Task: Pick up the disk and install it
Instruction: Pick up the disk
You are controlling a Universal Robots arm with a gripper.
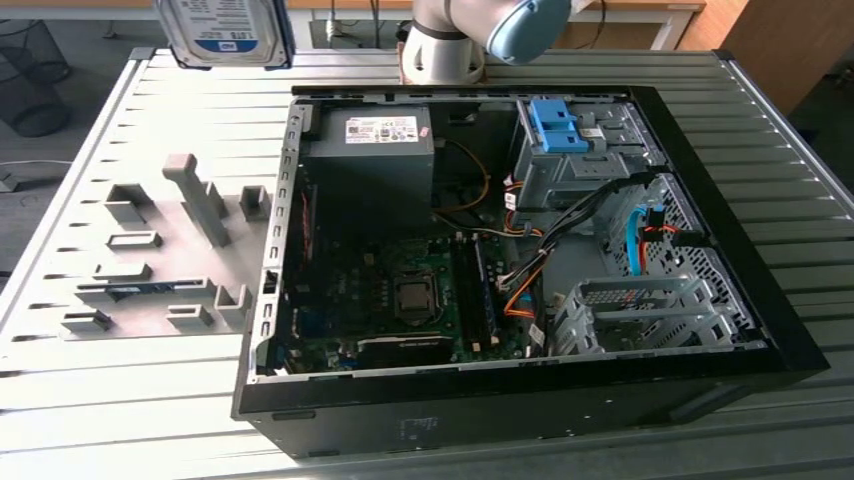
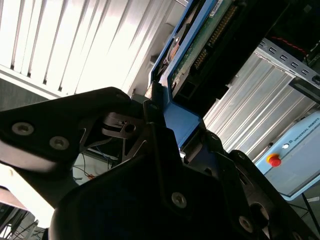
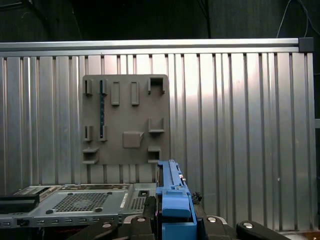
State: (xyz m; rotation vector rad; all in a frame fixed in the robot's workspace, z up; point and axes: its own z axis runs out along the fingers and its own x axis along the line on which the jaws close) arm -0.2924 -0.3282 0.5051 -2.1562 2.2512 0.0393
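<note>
The disk [image 1: 220, 30], a silver hard drive with a white-and-blue label in a blue carrier frame, hangs in the air above the table's far left corner in the exterior view. My gripper [image 2: 172, 135] is shut on the blue frame of the disk [image 2: 197, 47], whose green circuit-board underside faces the second wrist view. In the first wrist view the disk's blue edge [image 3: 172, 197] rises between the black fingers [image 3: 137, 226] of the gripper [image 3: 172, 222], high over the table.
An open computer case [image 1: 747, 290] lies on the slatted metal table [image 1: 120, 400], holding a grey power-supply box [image 1: 367, 140], a blue bracket [image 1: 561, 125] and a metal drive cage [image 1: 641, 310]. A grey fixture plate [image 1: 160, 250] sits at the exterior view's left. The arm's base [image 1: 447, 45] stands behind.
</note>
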